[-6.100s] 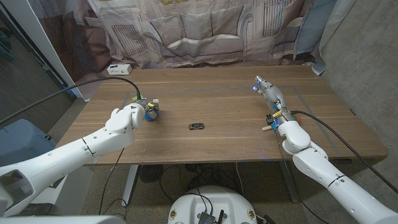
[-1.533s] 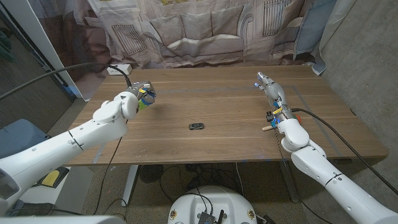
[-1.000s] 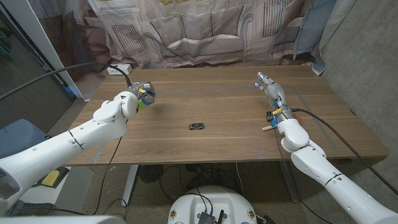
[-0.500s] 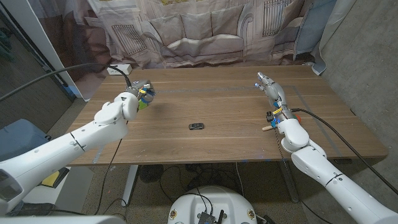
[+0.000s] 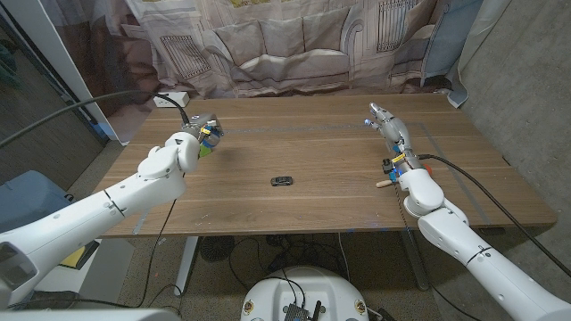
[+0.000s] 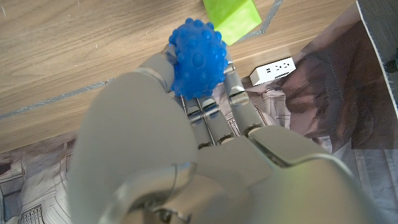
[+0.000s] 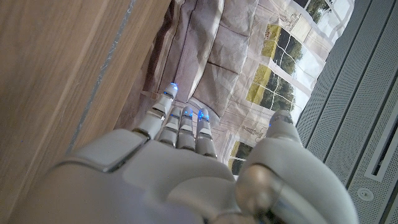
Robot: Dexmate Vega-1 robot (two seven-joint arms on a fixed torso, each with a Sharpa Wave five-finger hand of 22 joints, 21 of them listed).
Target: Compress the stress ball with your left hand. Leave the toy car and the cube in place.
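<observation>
1. Head view shows you a long wooden table (image 5: 330,169) with a straight plank grain, running across the room in front of the robot. Behind its far edge hangs a cloth backdrop (image 5: 268,45) printed with a sofa and windows; a grey wall stands to the robot's right.
2. A white power strip (image 5: 169,99) lies at the table's far left corner.
3. Your left hand (image 5: 198,141) is held over the table's far left part, the white arm reaching in from the lower left corner.
4. From the left wrist view, your fingers (image 6: 211,115) curl around the stress ball (image 6: 196,59), clamped on it, with the thumb pressing one side. The ball is bright blue, round and covered in small bumps.
5. Just beyond the ball sits the cube (image 6: 231,18), lime green with flat matte faces, on the table beside a strip of tape.
6. The toy car (image 5: 282,181) is small and dark, standing alone near the middle of the table, well apart from both hands.
7. Your right hand (image 5: 390,131) is held in the air above the table's right side, fingers (image 7: 180,127) straight, close together and holding nothing. Their tips glow blue in the right wrist view.
8. Both arms have smooth white shells.
</observation>
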